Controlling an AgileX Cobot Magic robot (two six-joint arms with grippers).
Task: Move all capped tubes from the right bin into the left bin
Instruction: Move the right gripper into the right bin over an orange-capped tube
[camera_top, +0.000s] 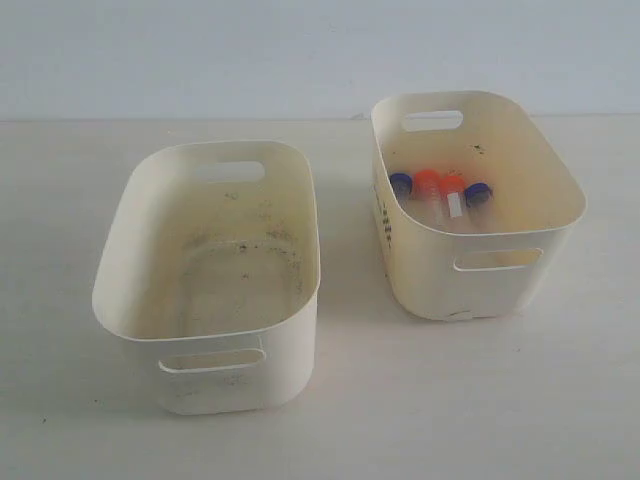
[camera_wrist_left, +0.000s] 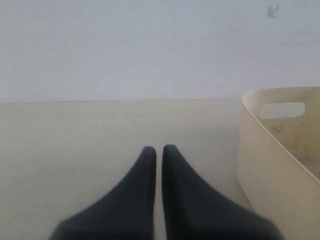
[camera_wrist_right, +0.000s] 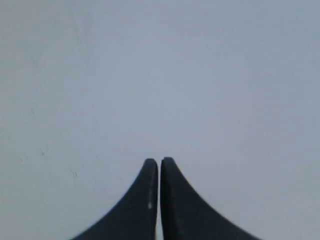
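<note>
The yellowish right bin (camera_top: 530, 165) stands at the back right with a small checkered print on its long side. Inside it lie several capped tubes: two with orange-red caps (camera_top: 428, 180) (camera_top: 453, 185) between two with blue caps (camera_top: 401, 183) (camera_top: 478, 193). The pale left bin (camera_top: 140, 250), its floor smudged dark, holds nothing. Neither arm shows in the exterior view. My left gripper (camera_wrist_left: 158, 148) is shut with nothing in it, well above the table, and the left bin (camera_wrist_left: 272, 150) sits just beside it. My right gripper (camera_wrist_right: 159, 161) is shut too, with only a plain wall behind it.
The bins stand side by side on a cream table (camera_top: 350, 420), a hand's width apart. A pale wall (camera_top: 200, 50) runs behind the table's far edge.
</note>
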